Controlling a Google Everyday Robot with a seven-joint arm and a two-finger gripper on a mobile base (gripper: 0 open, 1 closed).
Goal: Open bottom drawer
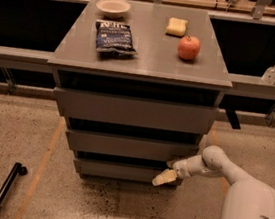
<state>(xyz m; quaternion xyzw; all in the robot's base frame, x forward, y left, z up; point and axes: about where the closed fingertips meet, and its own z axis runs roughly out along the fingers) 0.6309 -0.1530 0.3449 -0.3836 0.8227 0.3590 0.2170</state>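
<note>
Bottom drawer (119, 171), lowest in the grey cabinet (149, 57), is shown not yet drawn out. The gripper (166, 174) is set at its right end, fully open. Contact is judged under way; an outward pull is called for next.

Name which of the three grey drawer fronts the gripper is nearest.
The bottom drawer, lowest and smallest grey front: the gripper sits at its right end, below the middle front.
</note>
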